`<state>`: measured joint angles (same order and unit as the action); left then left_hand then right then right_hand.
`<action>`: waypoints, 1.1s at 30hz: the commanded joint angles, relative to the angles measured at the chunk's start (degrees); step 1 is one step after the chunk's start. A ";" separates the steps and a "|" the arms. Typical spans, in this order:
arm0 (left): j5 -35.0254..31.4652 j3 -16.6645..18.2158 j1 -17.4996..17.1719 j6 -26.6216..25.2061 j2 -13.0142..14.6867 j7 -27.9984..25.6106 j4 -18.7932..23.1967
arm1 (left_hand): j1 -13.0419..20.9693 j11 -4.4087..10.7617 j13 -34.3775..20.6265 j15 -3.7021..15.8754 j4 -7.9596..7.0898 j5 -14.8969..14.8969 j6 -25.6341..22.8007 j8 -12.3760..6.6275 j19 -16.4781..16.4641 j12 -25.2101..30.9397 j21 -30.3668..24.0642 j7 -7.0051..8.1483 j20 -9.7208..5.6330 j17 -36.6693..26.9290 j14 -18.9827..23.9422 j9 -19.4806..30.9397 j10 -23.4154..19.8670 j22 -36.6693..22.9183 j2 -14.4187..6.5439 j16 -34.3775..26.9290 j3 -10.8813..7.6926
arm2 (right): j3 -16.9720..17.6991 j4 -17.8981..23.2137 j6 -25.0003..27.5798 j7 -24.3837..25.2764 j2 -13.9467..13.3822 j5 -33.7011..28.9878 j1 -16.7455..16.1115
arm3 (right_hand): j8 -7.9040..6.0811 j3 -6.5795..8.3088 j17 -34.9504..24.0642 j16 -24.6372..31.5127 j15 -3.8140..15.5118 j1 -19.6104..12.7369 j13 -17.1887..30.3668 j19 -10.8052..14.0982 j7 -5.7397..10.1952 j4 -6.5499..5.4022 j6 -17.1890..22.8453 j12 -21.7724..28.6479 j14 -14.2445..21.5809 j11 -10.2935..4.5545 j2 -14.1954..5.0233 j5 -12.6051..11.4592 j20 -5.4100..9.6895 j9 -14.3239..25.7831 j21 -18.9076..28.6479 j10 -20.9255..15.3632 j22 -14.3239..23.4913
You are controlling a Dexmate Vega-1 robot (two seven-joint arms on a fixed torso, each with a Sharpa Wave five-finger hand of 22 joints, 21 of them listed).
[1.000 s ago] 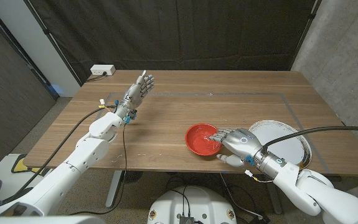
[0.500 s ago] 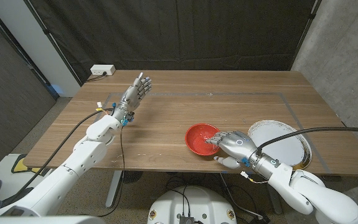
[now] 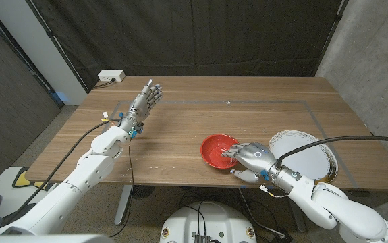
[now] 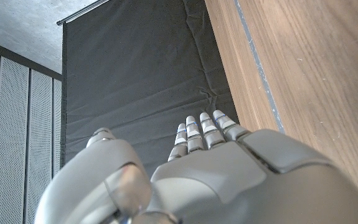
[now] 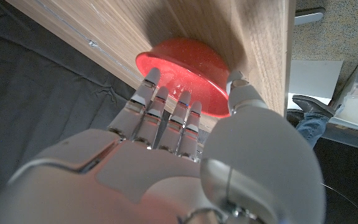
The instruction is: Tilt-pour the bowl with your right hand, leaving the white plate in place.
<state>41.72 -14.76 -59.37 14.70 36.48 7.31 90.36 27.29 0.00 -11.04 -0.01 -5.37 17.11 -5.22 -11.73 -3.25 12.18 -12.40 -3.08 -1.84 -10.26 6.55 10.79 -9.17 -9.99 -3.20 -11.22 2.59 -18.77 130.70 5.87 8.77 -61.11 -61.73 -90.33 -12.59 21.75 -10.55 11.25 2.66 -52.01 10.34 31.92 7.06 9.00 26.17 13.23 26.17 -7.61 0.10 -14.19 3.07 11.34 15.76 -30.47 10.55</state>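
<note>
The red bowl is seen on the wooden table, near the front edge and a little right of the middle. The right hand is closing around its right rim: the fingers are laid over the rim and into the bowl, and the thumb is still just clear of the outside. The white plate is seen just to the right of the bowl, partly hidden by the right arm. Far off on the left side, the left hand is held up over the table with its fingers straight and nothing in it. A white power strip is seen at the far left corner.
</note>
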 commanded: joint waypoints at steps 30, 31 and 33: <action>1.37 1.18 -1.77 -1.54 0.86 -0.96 0.47 | 0.63 -0.15 -0.20 -0.04 -0.27 -0.52 -0.53 0.07 0.42 -0.10 0.44 0.10 0.15 -0.33 0.59 0.18 -0.16 -0.37 -0.30 0.07 0.63 | -4.93 -4.01 -3.42 4.89 1.06 2.21 5.45 | -2.21 -0.07 -1.95 4.27 10.93 -8.57 0.61 14.73 2.66 0.10 15.95 2.79 21.91 -2.22 -3.62 2.34 9.46 0.33 7.35 -15.99 2.70; 1.41 1.21 -1.80 -1.47 0.81 -0.93 0.39 | 0.64 -0.17 -0.20 -0.03 -0.27 -0.53 -0.51 0.08 0.41 -0.13 0.44 0.11 0.20 -0.33 0.59 0.18 -0.08 -0.37 -0.31 0.07 0.63 | -5.00 -4.06 -3.51 5.02 1.14 2.20 5.58 | -2.16 -0.25 -2.19 4.54 10.93 -8.90 0.65 15.07 2.72 0.08 16.09 2.84 22.57 -2.24 -3.70 2.40 9.44 0.37 7.65 -16.37 2.81; 1.50 1.26 -1.90 -1.41 0.79 -0.86 0.30 | 0.65 -0.10 -0.20 -0.02 -0.27 -0.54 -0.52 0.08 0.41 -0.15 0.45 0.15 0.21 -0.33 0.59 0.18 -0.05 -0.37 -0.33 0.08 0.65 | -5.14 -4.12 -3.53 5.18 1.32 2.07 5.79 | -1.88 -0.76 -2.79 5.15 10.96 -9.76 0.80 16.02 2.72 0.03 16.14 3.18 24.03 -2.42 -3.87 2.60 9.48 0.46 8.54 -17.82 3.15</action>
<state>42.75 -13.76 -60.87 13.17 37.40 6.27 91.20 27.52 0.00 -11.04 -0.01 -5.46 16.63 -5.22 -11.73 -3.04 12.18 -12.07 -3.08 -1.63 -10.26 6.55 10.79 -9.17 -10.28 -3.43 -11.01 2.99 -22.88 127.00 2.79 12.92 -60.59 -59.05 -85.86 -14.51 21.69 -12.66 15.65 5.86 -60.59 10.83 46.69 9.93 9.02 41.67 15.71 48.59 -9.92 -3.71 -11.75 5.55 11.61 23.40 -46.82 13.23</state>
